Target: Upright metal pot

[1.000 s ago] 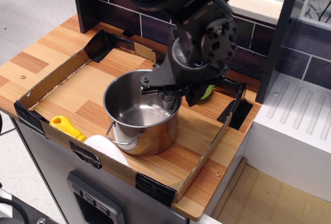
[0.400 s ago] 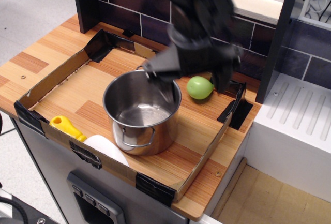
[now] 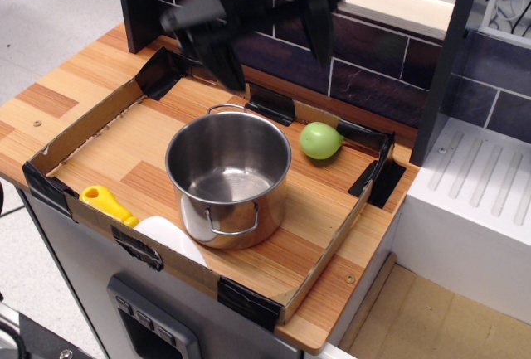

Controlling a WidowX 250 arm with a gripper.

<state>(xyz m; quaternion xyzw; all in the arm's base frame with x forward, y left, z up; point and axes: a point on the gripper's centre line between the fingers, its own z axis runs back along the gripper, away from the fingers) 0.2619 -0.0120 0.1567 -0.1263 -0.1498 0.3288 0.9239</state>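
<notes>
Your gripper (image 3: 261, 23) has let go of the metal pot (image 3: 229, 178) and risen clear toward the back edge of the bench, fingers spread and holding nothing; a second ago it sat at the rim, so I'd judge the uprighting done. The pot stands mouth up near the middle of the bench inside the cardboard tray (image 3: 83, 123); it is shiny steel, empty, one wire handle facing the front edge, another at the back; the green ball (image 3: 320, 140) lies just beside it, apart.
</notes>
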